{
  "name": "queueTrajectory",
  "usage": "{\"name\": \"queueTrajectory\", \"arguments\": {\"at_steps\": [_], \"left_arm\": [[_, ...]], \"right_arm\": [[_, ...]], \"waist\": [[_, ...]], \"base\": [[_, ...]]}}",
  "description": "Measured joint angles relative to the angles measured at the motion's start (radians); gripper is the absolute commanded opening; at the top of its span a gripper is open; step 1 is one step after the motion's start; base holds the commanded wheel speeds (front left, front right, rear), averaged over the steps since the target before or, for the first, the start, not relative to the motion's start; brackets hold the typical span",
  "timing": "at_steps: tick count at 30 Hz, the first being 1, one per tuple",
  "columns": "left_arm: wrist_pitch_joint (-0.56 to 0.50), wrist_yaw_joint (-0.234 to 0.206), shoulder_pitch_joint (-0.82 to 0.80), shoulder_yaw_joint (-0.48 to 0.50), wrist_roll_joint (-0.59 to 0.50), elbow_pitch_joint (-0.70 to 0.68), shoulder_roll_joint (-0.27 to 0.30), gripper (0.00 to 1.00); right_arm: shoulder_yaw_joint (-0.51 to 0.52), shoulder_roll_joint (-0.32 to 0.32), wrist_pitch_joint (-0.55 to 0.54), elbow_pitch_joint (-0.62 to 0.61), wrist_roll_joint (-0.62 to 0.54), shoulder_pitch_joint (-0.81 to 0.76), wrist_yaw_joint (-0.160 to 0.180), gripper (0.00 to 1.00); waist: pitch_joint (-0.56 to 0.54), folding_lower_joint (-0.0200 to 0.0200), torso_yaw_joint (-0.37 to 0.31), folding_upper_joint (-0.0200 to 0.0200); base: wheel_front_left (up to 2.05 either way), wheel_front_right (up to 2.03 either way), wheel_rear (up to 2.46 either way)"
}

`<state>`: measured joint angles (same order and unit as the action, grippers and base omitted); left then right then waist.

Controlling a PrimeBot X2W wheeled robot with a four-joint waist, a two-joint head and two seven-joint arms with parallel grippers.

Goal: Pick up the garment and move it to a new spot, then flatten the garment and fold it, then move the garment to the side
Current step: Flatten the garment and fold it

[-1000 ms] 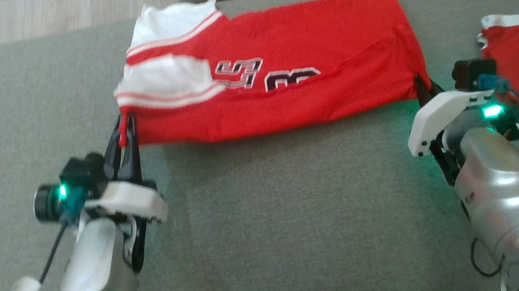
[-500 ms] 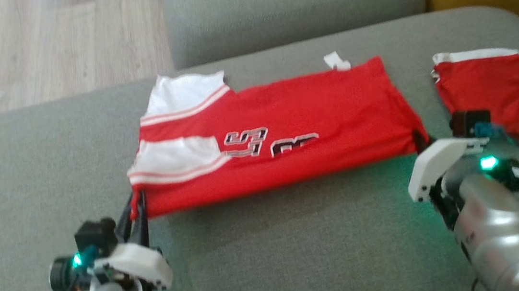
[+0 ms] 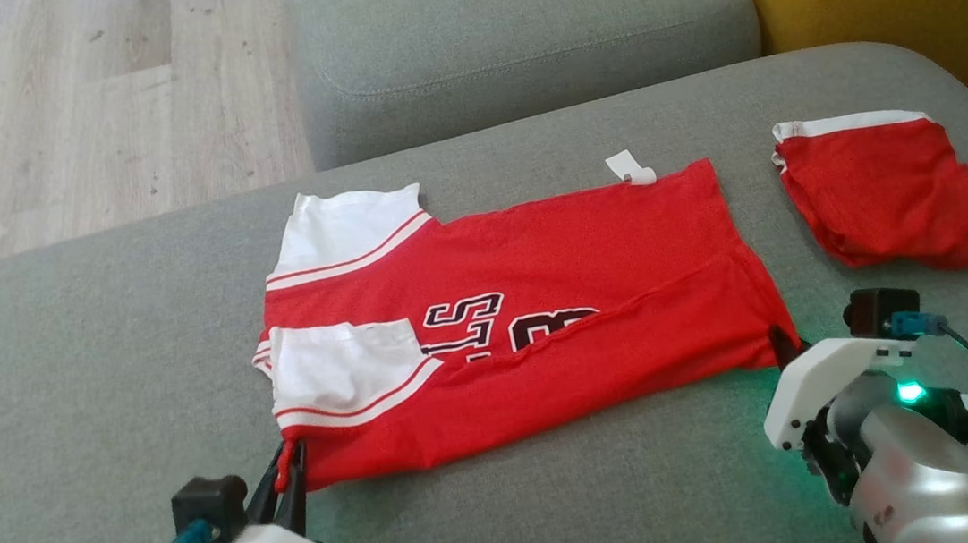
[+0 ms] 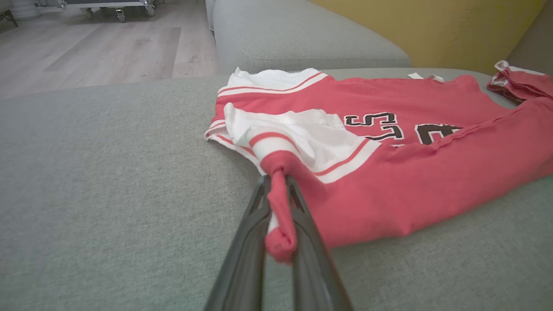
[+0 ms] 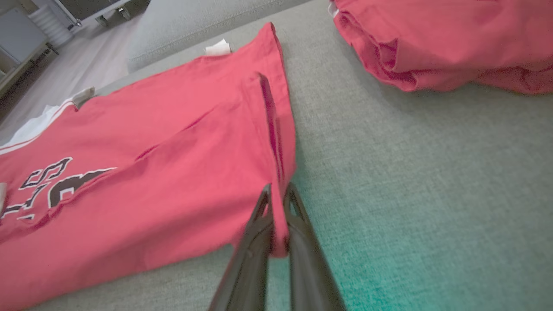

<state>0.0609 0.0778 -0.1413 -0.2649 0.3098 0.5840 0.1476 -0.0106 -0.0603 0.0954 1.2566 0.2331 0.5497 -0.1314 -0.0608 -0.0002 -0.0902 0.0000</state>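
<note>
Garment [image 3: 534, 320] flat on sofa, near corners pinched by left gripper [image 3: 289, 467], right gripper [image 3: 782, 346]

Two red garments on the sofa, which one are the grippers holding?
The spread-out jersey with white sleeves and black lettering: left gripper pinches its sleeve-end corner, right gripper its hem corner. The small folded red garment lies apart, untouched.

Red jersey [image 3: 589, 242]: black print [image 3: 464, 320] part-hidden by fold; "S" legible, rest unclear.
</note>
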Motion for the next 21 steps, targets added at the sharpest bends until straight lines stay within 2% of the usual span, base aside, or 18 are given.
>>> {"name": "queueTrajectory", "arguments": {"at_steps": [1,2,3,4,5,6,9,13,16,21], "left_arm": [[-0.009,-0.005,0.006,-0.002,0.000,-0.018,0.000,0.00],[-0.019,-0.010,0.009,-0.004,0.000,-0.032,0.000,0.00],[-0.028,-0.018,0.010,-0.004,0.000,-0.043,0.000,0.24],[-0.037,-0.028,0.010,-0.005,0.000,-0.054,0.002,0.46],[-0.043,-0.038,0.011,-0.005,-0.001,-0.063,0.004,0.90],[-0.043,-0.045,0.013,-0.004,-0.001,-0.077,0.006,1.00],[-0.028,-0.064,0.015,-0.001,-0.001,-0.111,0.006,1.00],[0.086,-0.088,0.011,0.024,-0.001,-0.167,0.003,1.00],[0.162,-0.088,-0.009,0.042,0.000,-0.212,-0.002,1.00],[0.189,-0.070,-0.032,0.077,0.000,-0.293,-0.033,1.00]], "right_arm": [[-0.012,0.000,0.002,-0.013,0.007,-0.009,0.000,0.09],[-0.023,0.000,0.006,-0.029,0.011,-0.016,0.000,0.93],[-0.028,0.000,0.015,-0.047,0.021,-0.022,0.000,1.00],[-0.035,0.000,0.026,-0.064,0.029,-0.027,0.000,1.00],[-0.044,0.000,0.038,-0.082,0.036,-0.031,0.000,1.00],[-0.050,0.000,0.049,-0.099,0.041,-0.032,0.000,1.00],[-0.052,0.000,0.090,-0.156,0.068,-0.036,0.000,1.00],[-0.053,0.000,0.142,-0.270,0.063,-0.065,0.000,1.00],[-0.052,0.000,0.152,-0.429,0.034,-0.102,0.000,1.00],[-0.029,0.001,0.156,-0.735,-0.029,-0.204,0.000,1.00]], "waist": [[0.001,0.0001,-0.001,0.0000],[0.003,0.0001,-0.002,0.0000],[0.005,0.0002,-0.003,0.0000],[0.007,0.0001,-0.004,0.0000],[0.010,0.0001,-0.006,0.0000],[0.014,0.0002,-0.007,0.0000],[0.025,0.0002,-0.008,0.0000],[0.042,0.0002,-0.008,0.0000],[0.056,0.0003,-0.008,0.0000],[0.082,0.0003,-0.009,0.0000]], "base": [[0.00,0.00,0.00],[0.00,0.00,0.00],[0.00,0.00,0.00],[0.00,0.00,0.00],[0.00,0.00,0.00],[0.00,0.00,0.00],[0.00,0.00,0.00],[0.00,0.00,0.00],[0.00,0.00,0.00],[0.00,0.00,0.00]]}}
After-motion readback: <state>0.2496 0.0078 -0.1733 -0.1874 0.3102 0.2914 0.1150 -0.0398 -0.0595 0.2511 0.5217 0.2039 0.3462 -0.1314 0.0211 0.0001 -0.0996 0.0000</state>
